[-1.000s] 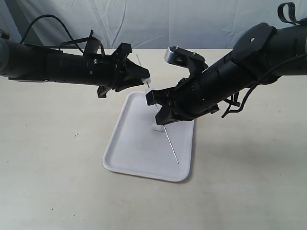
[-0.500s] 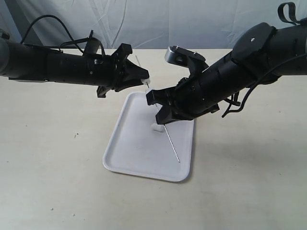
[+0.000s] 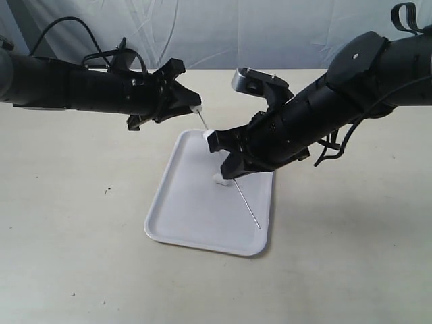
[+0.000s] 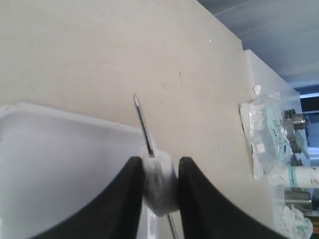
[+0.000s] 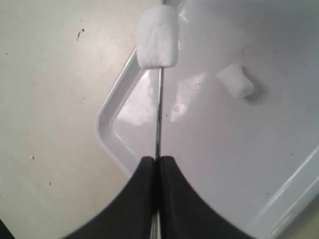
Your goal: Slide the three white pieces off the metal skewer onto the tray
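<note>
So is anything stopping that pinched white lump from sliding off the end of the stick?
Nothing visible does. The left gripper pinches the white piece close to the free tip of the skewer, and beyond the piece only bare rod shows.

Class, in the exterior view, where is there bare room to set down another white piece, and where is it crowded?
Free: the near-left part of the tray, bordered by its rim, the loose white piece and the skewer; also the table in front of it. Crowded: its far end, where the left end effector and right end effector meet on the skewer.
</note>
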Controlling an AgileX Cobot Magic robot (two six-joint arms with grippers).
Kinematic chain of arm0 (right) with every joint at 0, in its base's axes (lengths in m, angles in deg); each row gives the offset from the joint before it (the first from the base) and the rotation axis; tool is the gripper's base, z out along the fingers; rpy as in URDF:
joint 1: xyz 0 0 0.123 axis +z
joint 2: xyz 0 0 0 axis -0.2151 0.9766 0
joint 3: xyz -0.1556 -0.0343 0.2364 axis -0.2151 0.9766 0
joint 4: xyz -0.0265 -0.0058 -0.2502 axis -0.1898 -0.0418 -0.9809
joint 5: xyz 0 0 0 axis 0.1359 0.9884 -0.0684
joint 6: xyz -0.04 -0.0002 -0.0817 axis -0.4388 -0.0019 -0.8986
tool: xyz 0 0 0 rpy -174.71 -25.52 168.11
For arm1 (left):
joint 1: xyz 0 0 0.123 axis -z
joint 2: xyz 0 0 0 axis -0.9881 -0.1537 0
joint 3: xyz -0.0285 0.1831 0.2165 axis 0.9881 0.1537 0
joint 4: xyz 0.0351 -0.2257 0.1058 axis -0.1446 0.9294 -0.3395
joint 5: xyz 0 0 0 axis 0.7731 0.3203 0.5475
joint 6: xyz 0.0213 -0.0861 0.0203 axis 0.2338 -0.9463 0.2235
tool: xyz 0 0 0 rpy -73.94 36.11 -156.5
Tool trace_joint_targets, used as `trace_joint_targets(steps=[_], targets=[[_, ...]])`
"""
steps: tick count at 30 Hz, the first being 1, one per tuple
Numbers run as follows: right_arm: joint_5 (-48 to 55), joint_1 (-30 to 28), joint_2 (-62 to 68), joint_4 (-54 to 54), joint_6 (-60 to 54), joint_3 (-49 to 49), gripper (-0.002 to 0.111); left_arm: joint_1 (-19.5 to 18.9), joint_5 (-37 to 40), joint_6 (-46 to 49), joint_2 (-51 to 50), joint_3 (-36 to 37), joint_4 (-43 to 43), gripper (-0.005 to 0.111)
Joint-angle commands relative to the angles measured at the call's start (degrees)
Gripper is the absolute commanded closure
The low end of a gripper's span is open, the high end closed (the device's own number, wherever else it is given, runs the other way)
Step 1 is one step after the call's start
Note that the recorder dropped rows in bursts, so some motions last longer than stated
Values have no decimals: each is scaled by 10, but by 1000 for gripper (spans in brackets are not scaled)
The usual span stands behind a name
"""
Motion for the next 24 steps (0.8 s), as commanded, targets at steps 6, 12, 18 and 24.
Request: trace_joint_targets(steps=[6, 12, 18, 24], targets=[[41, -2, -4, -25, -6, -2, 109, 0, -133, 0, 1, -43, 7, 82], [43, -3, -4, -95, 27, -2, 109, -18, -49, -9, 1, -56, -39, 82], [-35, -3, -4, -185, 108, -2, 109, -26, 106, -186, 1, -56, -299, 82], [-78, -3, -4, -184, 116, -2, 109, -11, 157, -178, 1, -42, -310, 82]])
